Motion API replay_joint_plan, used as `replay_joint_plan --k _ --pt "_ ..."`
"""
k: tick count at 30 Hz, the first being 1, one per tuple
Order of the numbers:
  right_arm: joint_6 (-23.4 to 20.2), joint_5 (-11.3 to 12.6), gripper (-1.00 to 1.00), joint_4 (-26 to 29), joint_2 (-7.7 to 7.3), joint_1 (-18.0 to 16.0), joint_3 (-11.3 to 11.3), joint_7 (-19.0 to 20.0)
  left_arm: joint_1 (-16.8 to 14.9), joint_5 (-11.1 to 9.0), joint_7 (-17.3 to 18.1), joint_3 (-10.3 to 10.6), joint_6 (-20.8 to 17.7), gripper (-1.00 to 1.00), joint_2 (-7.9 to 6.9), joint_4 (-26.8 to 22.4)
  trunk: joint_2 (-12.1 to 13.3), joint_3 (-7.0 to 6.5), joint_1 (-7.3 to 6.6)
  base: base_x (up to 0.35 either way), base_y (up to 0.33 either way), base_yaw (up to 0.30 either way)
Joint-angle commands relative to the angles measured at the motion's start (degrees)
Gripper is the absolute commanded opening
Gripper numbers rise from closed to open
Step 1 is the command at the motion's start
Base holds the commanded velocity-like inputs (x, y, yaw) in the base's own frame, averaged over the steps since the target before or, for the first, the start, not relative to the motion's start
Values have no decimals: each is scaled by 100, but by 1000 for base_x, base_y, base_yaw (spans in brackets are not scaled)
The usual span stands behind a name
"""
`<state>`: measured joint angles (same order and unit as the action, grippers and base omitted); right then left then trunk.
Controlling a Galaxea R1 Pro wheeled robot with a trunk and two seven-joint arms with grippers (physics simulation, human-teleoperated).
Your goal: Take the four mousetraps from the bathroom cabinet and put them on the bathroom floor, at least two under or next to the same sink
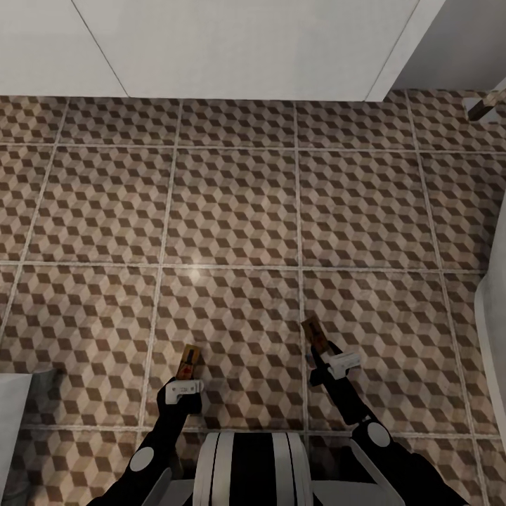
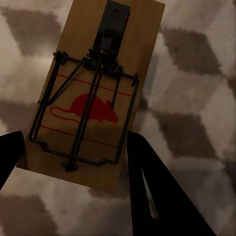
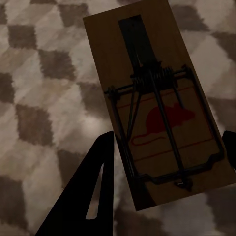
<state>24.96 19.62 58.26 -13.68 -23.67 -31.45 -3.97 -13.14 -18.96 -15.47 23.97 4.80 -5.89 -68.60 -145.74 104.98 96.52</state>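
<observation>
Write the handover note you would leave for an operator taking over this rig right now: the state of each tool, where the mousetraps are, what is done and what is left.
Left tool: shut on a mousetrap, held above the tiled bathroom floor.
Right tool: shut on a second mousetrap, also held above the floor.
White panels stand straight ahead, possibly the sink's vanity; I cannot confirm that from here.
Done: two traps collected and carried here.
Left: set both on the floor beside or under the sink, then bring the other two and put them on the same floor.
</observation>
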Motion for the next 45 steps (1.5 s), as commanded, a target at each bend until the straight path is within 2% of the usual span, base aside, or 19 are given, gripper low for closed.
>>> replay_joint_plan --k 1,24,27,30,32,33,35,37,39,41,43,45 --pt "26 42 -100 -1 -6 -6 -35 -34 -5 -47 -53 29 30 -100 -8 -3 -2 2 2 0 0 0" --pt "46 21 -100 -9 -3 -6 -37 -19 -5 -38 -48 24 30 -100 -13 -41 -29 2 53 0 0 0" --pt "42 24 -100 -11 13 -6 -23 -14 -5 -41 -40 25 25 -100 -37 -193 -29 2 53 0 0 0" --pt "-1 31 -100 5 18 -6 21 -19 -5 -28 -44 17 12 -100 -167 -426 -29 2 53 0 0 0" --pt "-181 32 -100 119 16 -12 118 -24 -5 -10 -49 -37 -101 -100 -251 -664 -29 2 53 0 0 0" --pt "-398 33 -100 256 16 -20 217 -24 -8 -1 -52 -79 -284 -100 -245 -776 -29 2 53 0 0 0" --pt "-898 28 -100 616 14 -44 462 -20 -57 10 -57 -194 -814 -100 -140 -999 -29 2 53 0 0 0" --pt "-1816 16 -100 1263 2 -137 933 -3 -401 29 -61 -508 -1837 -100 -15 -1322 -29 2 53 0 0 0" --pt "-2733 -17 -100 1794 -6 -438 1328 5 -995 51 -66 -736 -2664 -100 99 -1348 -29 2 53 0 0 0" --pt "-3289 -58 -100 2031 -5 -940 1503 8 -1751 65 -69 -839 -3037 -100 160 -850 -29 2 53 0 0 0" --pt "-3610 -119 -100 2120 23 -1478 1573 5 -2485 72 -71 -882 -3181 -100 185 -88 -29 2 53 0 0 0" --pt "-3864 -225 -100 2167 81 -1860 1593 17 -2923 75 -66 -899 -3163 -100 191 293 -29 2 53 0 0 0"
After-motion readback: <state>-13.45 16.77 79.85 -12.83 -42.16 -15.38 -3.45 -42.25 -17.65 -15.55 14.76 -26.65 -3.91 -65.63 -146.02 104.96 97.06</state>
